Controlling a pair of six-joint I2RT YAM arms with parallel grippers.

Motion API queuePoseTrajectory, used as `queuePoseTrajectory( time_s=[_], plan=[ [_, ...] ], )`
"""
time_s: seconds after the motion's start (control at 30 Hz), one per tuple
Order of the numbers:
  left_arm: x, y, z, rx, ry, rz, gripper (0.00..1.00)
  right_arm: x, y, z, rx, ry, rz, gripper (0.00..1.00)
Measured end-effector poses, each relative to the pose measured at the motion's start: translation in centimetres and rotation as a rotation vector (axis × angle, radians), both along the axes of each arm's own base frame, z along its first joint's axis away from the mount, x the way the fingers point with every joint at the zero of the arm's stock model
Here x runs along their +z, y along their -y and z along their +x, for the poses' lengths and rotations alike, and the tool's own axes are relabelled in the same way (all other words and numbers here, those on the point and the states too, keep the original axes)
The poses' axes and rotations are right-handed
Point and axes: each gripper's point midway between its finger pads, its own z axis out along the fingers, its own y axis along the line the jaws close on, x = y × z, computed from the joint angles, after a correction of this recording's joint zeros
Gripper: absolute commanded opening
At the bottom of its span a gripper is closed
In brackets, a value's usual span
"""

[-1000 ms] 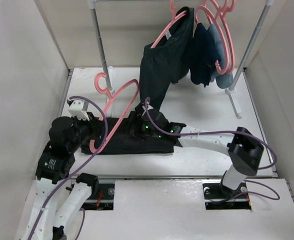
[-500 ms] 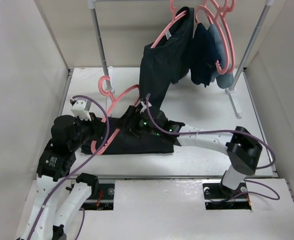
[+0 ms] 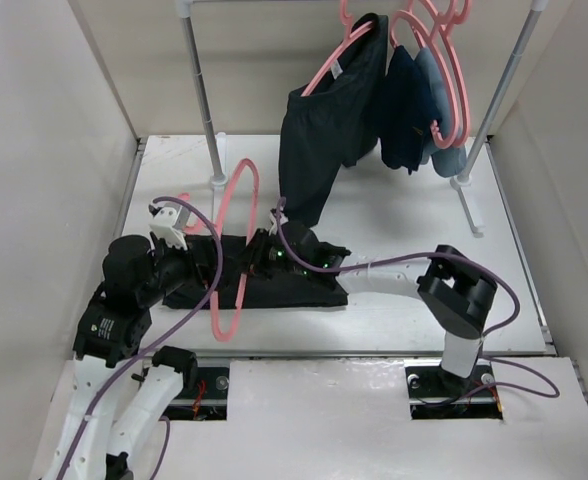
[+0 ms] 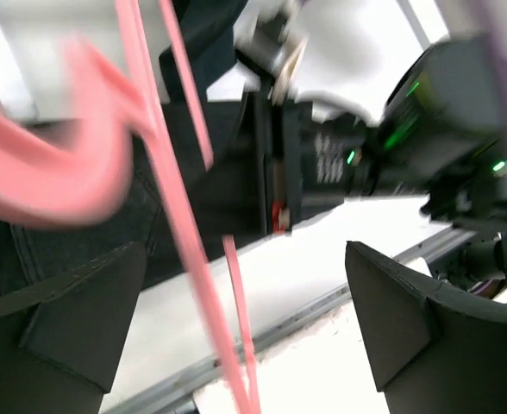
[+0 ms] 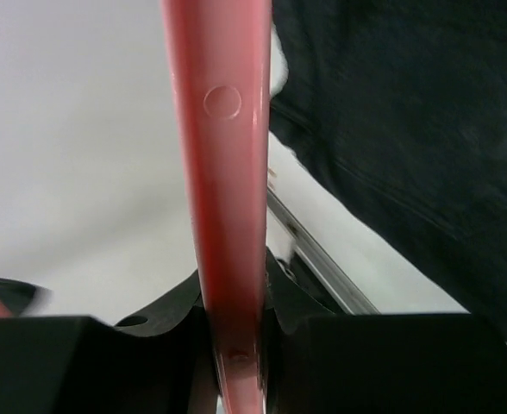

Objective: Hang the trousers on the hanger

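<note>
We pinched the hanger (image 5: 223, 129) in our right gripper (image 5: 234, 345) — left gripper (image 4: 240, 323) spread wide beside it — hanger upright across the trousers (image 3: 299, 288), running near-to-far.

A white worktop (image 3: 414, 225) fills the floor of a plain boxed bay. Cream walls close it in: one along the left edge (image 3: 44, 150), one along the far edge (image 3: 264, 60), one along the right edge (image 3: 574, 170). A clothes rack stands at the far edge, its left pole (image 3: 202, 95) near the far left corner and its right pole (image 3: 504, 95) near the far right corner, each on a white foot touching the worktop. A metal strip (image 3: 374, 352) runs along the near edge. Beyond it lies a white board (image 3: 314, 400). The light is even and shadows are soft.
</note>
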Motion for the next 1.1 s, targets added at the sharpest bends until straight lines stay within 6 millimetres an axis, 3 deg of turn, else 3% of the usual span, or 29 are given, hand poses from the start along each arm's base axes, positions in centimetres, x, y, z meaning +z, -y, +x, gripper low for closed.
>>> queuePoseTrajectory(
  time_s=[0.2, 0.3, 0.4, 0.43, 0.47, 0.57, 0.6, 0.63, 0.8, 0.83, 0.87, 0.9, 1.03, 1.1],
  plan=[
    [2.8, 0.6, 0.5, -0.045, 0.084, -0.008, 1.0, -4.6, 1.8, -2.0, 0.028, -0.033, -0.099, 0.0],
    [4.0, 0.1, 1.3, -0.012, 0.131, 0.012, 1.0, -5.1, 2.1, -2.0, 0.038, -0.009, -0.117, 0.0],
    [4.0, -1.0, 2.6, 0.056, 0.14, 0.055, 0.95, -4.9, 2.2, -2.0, 0.05, 0.029, -0.124, 0.0],
    [3.7, -1.3, 3.0, 0.071, 0.133, 0.071, 0.9, -4.7, 2.3, -2.1, 0.054, 0.04, -0.123, 0.0],
    [3.5, -1.5, 3.3, 0.084, 0.125, 0.082, 0.71, -4.4, 2.4, -2.2, 0.058, 0.05, -0.122, 0.0],
    [3.0, -1.8, 4.0, 0.102, 0.108, 0.104, 0.32, -3.7, 2.6, -2.3, 0.063, 0.074, -0.112, 0.0],
    [2.9, -1.8, 4.2, 0.106, 0.106, 0.106, 0.11, -3.7, 2.8, -2.4, 0.064, 0.078, -0.112, 0.0],
    [2.8, -1.8, 4.3, 0.109, 0.101, 0.105, 0.0, -3.7, 2.9, -2.5, 0.065, 0.08, -0.114, 0.0],
    [2.3, -1.6, 4.6, 0.105, 0.069, 0.095, 0.0, -4.1, 3.5, -2.4, 0.061, 0.072, -0.122, 0.0],
    [2.2, -1.7, 4.6, 0.111, 0.059, 0.093, 0.0, -4.2, 3.6, -2.4, 0.065, 0.068, -0.122, 0.07],
    [2.1, -1.7, 4.7, 0.116, 0.052, 0.089, 0.0, -4.3, 3.8, -2.3, 0.069, 0.062, -0.127, 0.41],
    [2.0, -1.8, 4.8, 0.124, 0.044, 0.086, 0.0, -4.5, 4.1, -2.2, 0.075, 0.065, -0.138, 0.55],
    [0.1, -2.7, 5.4, 0.195, -0.022, 0.091, 0.0, -6.8, 6.4, -2.1, 0.084, 0.067, -0.282, 0.85],
    [-1.8, -2.8, 5.4, 0.224, -0.087, 0.079, 0.0, -7.7, 8.3, -2.2, 0.074, 0.076, -0.374, 0.89]
  ],
)
